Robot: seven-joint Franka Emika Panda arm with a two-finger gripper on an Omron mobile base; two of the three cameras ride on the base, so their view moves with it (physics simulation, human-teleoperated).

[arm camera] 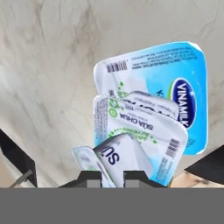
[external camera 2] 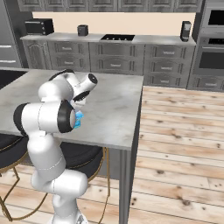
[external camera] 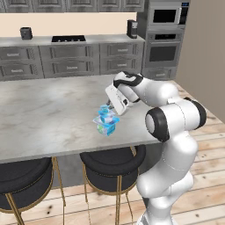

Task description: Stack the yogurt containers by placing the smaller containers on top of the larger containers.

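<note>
Grey marble kitchen island (external camera: 48,110), two dark stools (external camera: 112,165) under its near edge | large yogurt pack (external camera: 107,126) near that edge | medium cup on its lid, small cup (external camera: 105,114) over that medium cup | gripper (external camera: 108,107) pinching the small cup.

Desk (external camera: 52,114): grey veined stone look, smooth, matt. Larger yogurt pack (arm camera: 175,83): glossy printed foil-like lid, translucent blue plastic sides. Smaller cup (arm camera: 127,153): same glossy printed top. Floor (external camera 2: 183,144): knotted wood planks. Stools (external camera: 112,165): dark matt seats, brass-coloured metal legs.
</note>
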